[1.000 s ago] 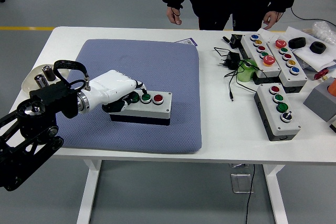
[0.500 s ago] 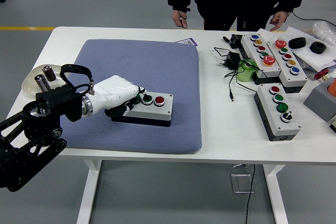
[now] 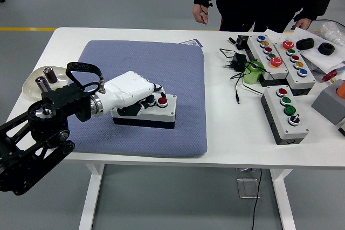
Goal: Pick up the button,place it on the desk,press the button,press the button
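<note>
While the grey rectangular push-button box with its dark base (image 3: 161, 112) lies flat on the blue-grey quilted pad (image 3: 161, 68), the robot's white five-fingered left hand (image 3: 132, 96) now covers most of its top.

Item, hand: fingers curled downward over the box lid, dark fingertips (image 3: 148, 101) resting where the green buttons sit; nothing is pinched or gripped. Whether a tip is actually depressing a button cannot be told at this size.

Item, buttons: only the red round button (image 3: 162, 101) at the box's right end shows uncovered, just beside the fingertips.

Change: a second ago two green buttons and the red one were all visible, with the fingertips at the left end; half a second ago one green and the red showed. The hand has travelled rightward along the lid, hiding both greens. The box itself has not shifted on the pad.

Reading: pick-up and placing look finished; this appears to be one of the presses, directed at a green button or approaching the red.

Item, right arm: not in view.

Item, person: dark-clothed, standing at the far side, a bare hand (image 3: 201, 12) hanging clear of the table, having stepped rightward since the earlier frames.
</note>
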Tool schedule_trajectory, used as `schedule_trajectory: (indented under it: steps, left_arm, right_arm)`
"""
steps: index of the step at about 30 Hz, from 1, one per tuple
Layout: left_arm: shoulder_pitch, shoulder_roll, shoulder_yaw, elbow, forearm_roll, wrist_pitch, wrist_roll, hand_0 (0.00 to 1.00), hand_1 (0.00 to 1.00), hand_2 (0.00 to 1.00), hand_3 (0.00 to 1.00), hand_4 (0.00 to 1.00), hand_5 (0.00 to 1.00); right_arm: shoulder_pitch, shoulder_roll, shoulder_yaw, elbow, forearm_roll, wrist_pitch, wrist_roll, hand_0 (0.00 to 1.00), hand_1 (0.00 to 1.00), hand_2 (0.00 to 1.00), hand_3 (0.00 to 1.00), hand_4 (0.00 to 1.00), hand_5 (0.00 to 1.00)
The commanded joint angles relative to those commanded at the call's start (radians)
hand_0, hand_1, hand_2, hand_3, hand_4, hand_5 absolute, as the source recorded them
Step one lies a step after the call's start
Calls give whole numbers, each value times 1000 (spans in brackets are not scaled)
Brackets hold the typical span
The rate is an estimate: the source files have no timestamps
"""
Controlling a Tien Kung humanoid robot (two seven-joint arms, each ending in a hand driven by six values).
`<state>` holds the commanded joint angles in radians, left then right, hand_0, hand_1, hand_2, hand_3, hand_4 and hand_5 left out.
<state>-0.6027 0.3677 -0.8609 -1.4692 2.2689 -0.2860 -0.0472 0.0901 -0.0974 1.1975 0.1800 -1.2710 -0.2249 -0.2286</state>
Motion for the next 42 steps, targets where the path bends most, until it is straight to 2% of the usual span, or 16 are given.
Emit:
schedule_trajectory:
  steps: [11,20,28,42]
  left_arm:
    - [-8,-15,12,48,0,8,-3,2,5,98,721,2,2]
    - [-10,-11,51,65,0,10,-4,2,5,97,718,2,2]
    - [-12,-13,41,72,0,11,-2,2,2,94,716,2,2]
    - [-66,-22,96,121,0,-44,13,2,2,92,712,2,2]
  right_arm:
    - [-4,-1,-3,0,2,-1,0,751,705,715,584,183,137]
    - [-7,-2,-2,0,-1,-1,0,751,704,715,584,183,136]
    - [-10,-2,-1,0,-2,0,0,751,704,715,584,183,137]
    - [-3,-2,1,0,1,0,1,751,704,715,584,182,135]
